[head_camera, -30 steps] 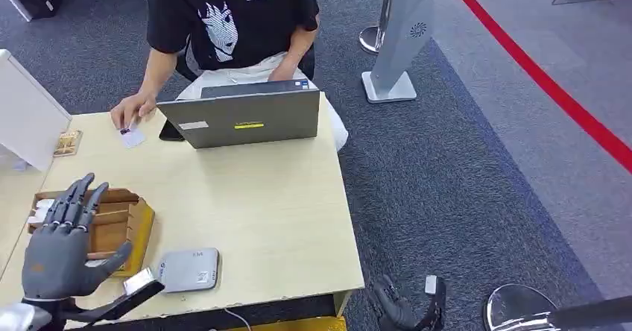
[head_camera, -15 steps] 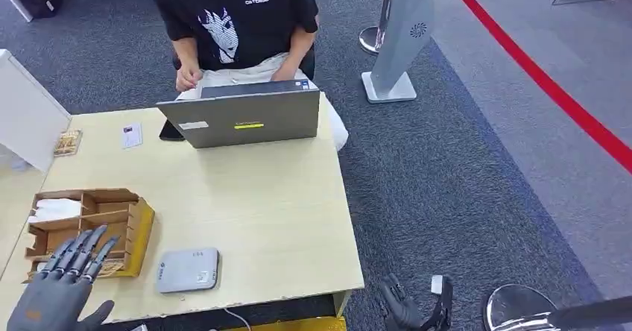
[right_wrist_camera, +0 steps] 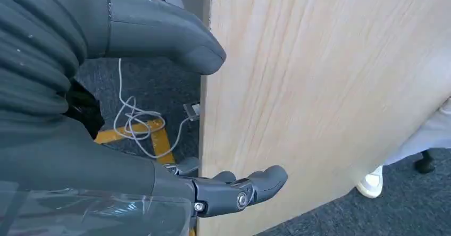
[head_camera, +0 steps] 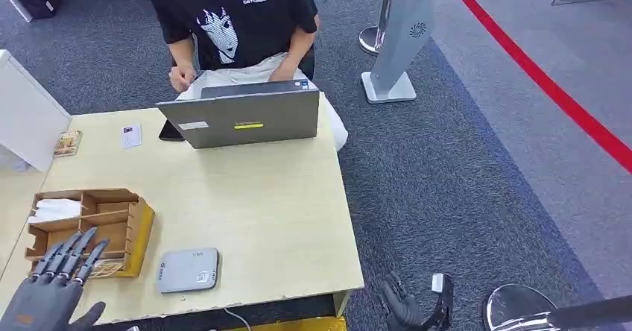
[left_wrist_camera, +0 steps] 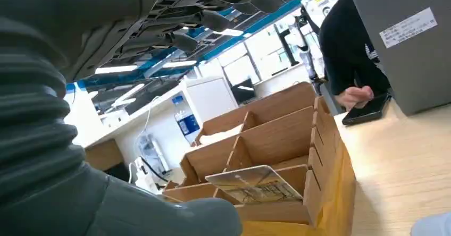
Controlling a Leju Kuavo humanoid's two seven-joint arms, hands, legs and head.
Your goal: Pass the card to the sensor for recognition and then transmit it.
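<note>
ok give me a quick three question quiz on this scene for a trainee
1. True or false: the left robot hand holds a card.
2. Where does the card on the table lie? A) beside the laptop, on the person's side B) on the sensor C) in the right robot hand
3. Fill in: the organizer is made of ____.

Key: 1 false; 2 A; 3 wood
</note>
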